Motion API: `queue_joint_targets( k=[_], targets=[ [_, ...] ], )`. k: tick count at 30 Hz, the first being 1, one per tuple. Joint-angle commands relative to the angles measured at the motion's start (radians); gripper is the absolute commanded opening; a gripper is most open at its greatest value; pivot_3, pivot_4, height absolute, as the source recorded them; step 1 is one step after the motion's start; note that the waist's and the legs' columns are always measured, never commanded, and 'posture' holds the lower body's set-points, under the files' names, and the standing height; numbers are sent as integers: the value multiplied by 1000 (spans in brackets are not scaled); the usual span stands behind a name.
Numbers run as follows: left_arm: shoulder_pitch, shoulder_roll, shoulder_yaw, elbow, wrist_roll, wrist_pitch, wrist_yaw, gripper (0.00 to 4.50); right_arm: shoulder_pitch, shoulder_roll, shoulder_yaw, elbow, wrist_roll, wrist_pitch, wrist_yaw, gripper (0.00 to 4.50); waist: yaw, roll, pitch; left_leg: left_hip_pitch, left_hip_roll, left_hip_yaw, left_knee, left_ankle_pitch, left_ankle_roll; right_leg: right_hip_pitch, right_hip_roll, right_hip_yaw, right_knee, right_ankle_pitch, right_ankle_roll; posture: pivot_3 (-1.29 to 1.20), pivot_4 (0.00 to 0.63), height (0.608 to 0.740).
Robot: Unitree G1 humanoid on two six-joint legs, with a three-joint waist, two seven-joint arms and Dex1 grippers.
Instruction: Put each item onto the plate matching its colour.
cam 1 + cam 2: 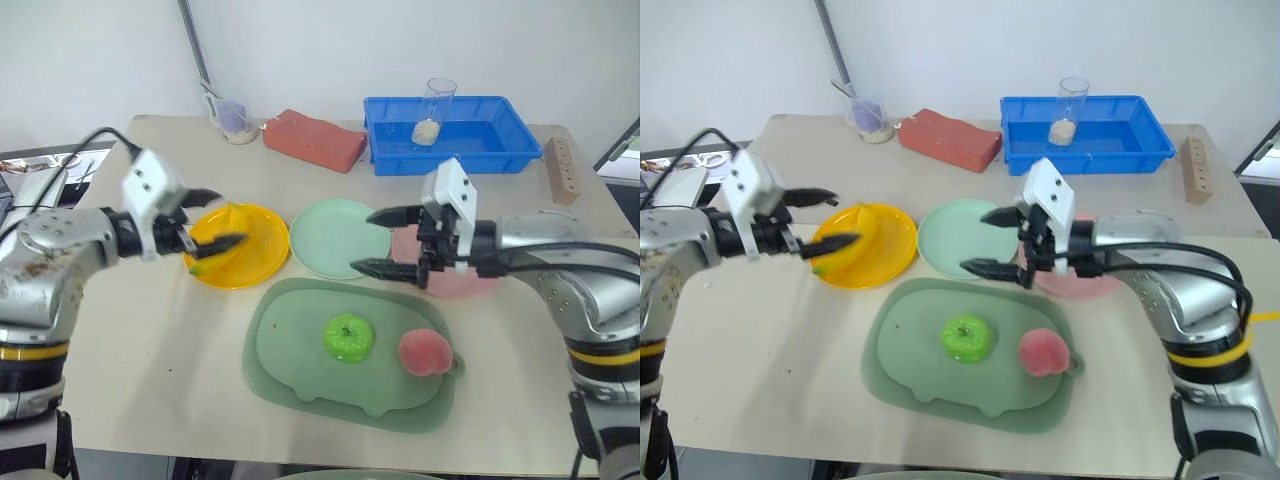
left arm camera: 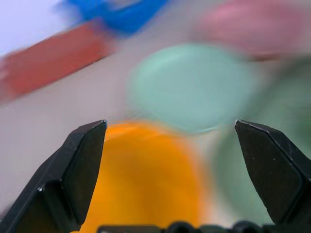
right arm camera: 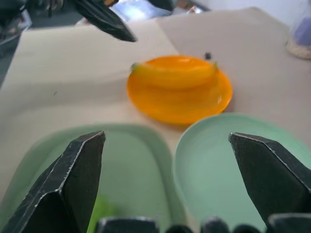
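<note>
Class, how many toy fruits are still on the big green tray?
2: the green apple mid-tray and the pink peach near its right edge. The banana is on the yellow plate.

A beige table (image 1: 150, 350) stands against a plain white wall (image 1: 330, 45), a thin grey pole (image 1: 193, 45) leaning up behind its far edge.

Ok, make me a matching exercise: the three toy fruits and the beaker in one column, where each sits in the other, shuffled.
Things:
1. banana
2. apple
3. peach
4. beaker

Places:
A. in the blue bin
B. on the yellow plate
C. middle of the green tray
D. right end of the green tray

Pairs: 1-B, 2-C, 3-D, 4-A
</note>
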Motion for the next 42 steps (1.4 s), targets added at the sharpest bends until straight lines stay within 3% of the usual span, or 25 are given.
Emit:
queue_joint_targets(
  k=[1, 10, 18, 28, 31, 35, 42],
  targets=[
    [47, -21, -63, -100, -11, -89, -74, 4474, 24, -51, -67, -67, 56, -16, 65, 4500, -4, 0, 0, 0, 0, 0, 0, 0, 0, 0, 0, 0, 0, 0, 0, 0, 150, 740],
    [-1, -165, -323, 71, 122, -299, -227, 4474, 104, -181, -164, -197, 236, 109, 98, 4500, -1, -2, 2, 0, 0, -1, 1, 0, 1, 0, 2, 1, -1, 0, 0, 0, 150, 740],
    [-44, -273, -408, 195, 199, -396, -260, 4474, 143, -187, -198, -260, 314, 154, 5, 4500, -2, -2, 2, -1, 0, -2, 2, 0, 1, 0, 2, 1, -1, 0, 0, 0, 150, 740],
    [-35, -312, -448, 291, 281, -483, -265, 4474, 166, -207, -216, -287, 380, 170, -63, 4500, -3, -2, 2, 0, 0, -2, 3, 0, 1, 2, 2, 1, -1, 0, 0, 0, 150, 740],
    [-34, -313, -431, 302, 272, -483, -266, 3761, 161, -203, -207, -277, 375, 160, -68, 4500, -3, -2, 2, 0, 0, -2, 3, 0, 1, 2, 2, 1, -1, 0, 0, 0, 150, 740],
    [-39, -296, -399, 306, 262, -472, -263, 2414, 151, -194, -192, -261, 361, 146, -71, 4500, -3, -2, 2, 0, 0, -2, 3, 0, 1, 2, 2, 1, -1, 0, 0, 0, 150, 740],
    [-166, -285, -226, 426, 190, -376, -193, 2320, 70, -108, -154, -164, 221, 85, -196, 4500, -5, -2, 2, 0, 0, -2, 3, 0, 1, 0, 2, 1, 1, 0, 0, 0, 150, 740]
  ],
)
